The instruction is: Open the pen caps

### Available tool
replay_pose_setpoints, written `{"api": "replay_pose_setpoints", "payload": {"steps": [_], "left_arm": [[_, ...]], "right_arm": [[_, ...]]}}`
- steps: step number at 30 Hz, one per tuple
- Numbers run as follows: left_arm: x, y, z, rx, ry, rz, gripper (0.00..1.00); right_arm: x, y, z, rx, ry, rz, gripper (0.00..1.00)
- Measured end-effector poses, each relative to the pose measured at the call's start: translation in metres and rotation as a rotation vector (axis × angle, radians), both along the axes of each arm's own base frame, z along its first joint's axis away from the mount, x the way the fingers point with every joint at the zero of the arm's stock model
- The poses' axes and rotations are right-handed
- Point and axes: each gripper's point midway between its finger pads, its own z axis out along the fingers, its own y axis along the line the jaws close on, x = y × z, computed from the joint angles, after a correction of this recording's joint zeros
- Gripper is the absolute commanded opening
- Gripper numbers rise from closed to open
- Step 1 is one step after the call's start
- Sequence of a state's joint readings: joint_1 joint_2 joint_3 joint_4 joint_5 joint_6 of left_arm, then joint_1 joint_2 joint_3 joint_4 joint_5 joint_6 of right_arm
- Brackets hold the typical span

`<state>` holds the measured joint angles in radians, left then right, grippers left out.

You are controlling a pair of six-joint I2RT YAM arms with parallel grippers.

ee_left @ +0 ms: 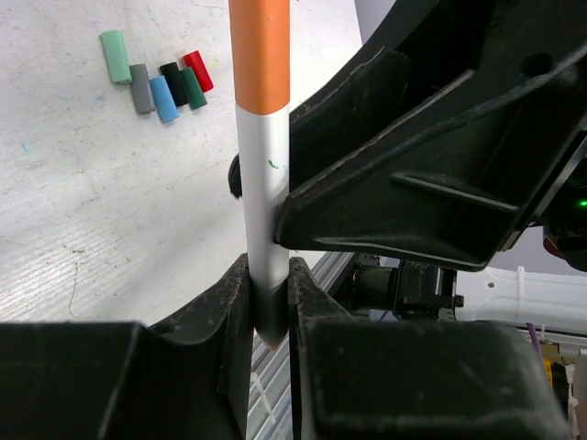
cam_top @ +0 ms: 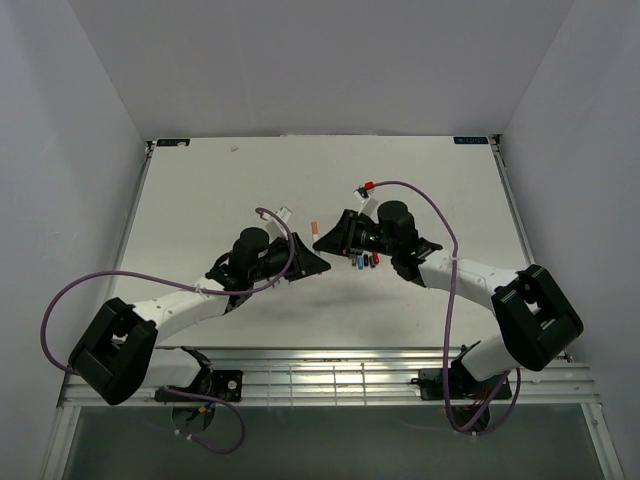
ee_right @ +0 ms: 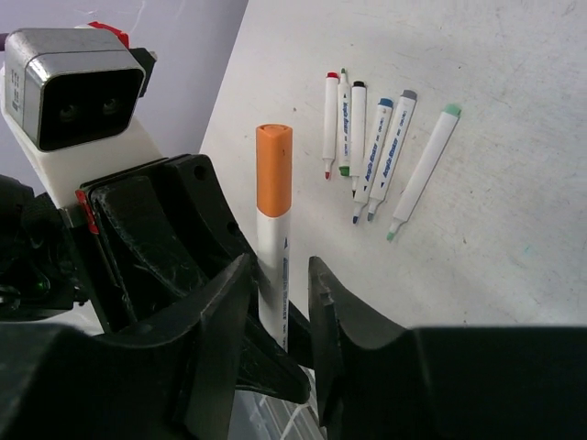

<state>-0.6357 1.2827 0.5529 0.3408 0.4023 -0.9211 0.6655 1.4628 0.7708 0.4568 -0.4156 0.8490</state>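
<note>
**Orange-capped pen pinned at its base, cap end left free**

The left tool (ee_left: 271, 275), at the bottom centre of its wrist view, is closed tight on the lower end of a white pen (ee_left: 261, 183) and holds it upright. Gripping so low leaves the barrel and the orange cap (ee_left: 260, 55) at the top clear for the other arm. The right tool (ee_right: 278, 275) straddles the barrel midway up with its jaws a little apart. A sliver of gap shows on one side, so it seems not to be clamping. It probably has to take hold nearer the cap to pull it off.

In the upper left of the left wrist view, loose caps (ee_left: 165, 82) lie bunched on the surface (ee_left: 92, 211). In the upper right of the right wrist view, bare pens (ee_right: 367, 137) lie side by side, likely set aside as finished.
</note>
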Motion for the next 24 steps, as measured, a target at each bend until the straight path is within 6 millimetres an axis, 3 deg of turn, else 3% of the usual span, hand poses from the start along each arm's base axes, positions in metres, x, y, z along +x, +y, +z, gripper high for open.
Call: {"api": "replay_pose_setpoints", "payload": {"steps": [8, 11, 19, 21, 24], "left_arm": [[-0.006, 0.003, 0.001, -0.008, -0.006, -0.006, 0.0], [-0.006, 0.004, 0.003, -0.011, -0.011, -0.004, 0.0], [-0.01, 0.004, 0.001, -0.012, -0.005, -0.022, 0.0], [-0.01, 0.004, 0.0, -0.009, -0.004, -0.023, 0.0], [-0.01, 0.005, 0.0, -0.006, -0.013, -0.023, 0.0]], "right_arm": [[0.017, 0.008, 0.026, -0.024, -0.122, 0.016, 0.42], [0.023, 0.011, 0.027, -0.032, -0.134, 0.02, 0.41], [0.028, 0.019, 0.012, -0.052, -0.096, 0.049, 0.25], [0.027, 0.02, 0.013, -0.049, -0.094, 0.058, 0.1], [0.029, 0.022, 0.015, -0.045, -0.088, 0.061, 0.08]]}}
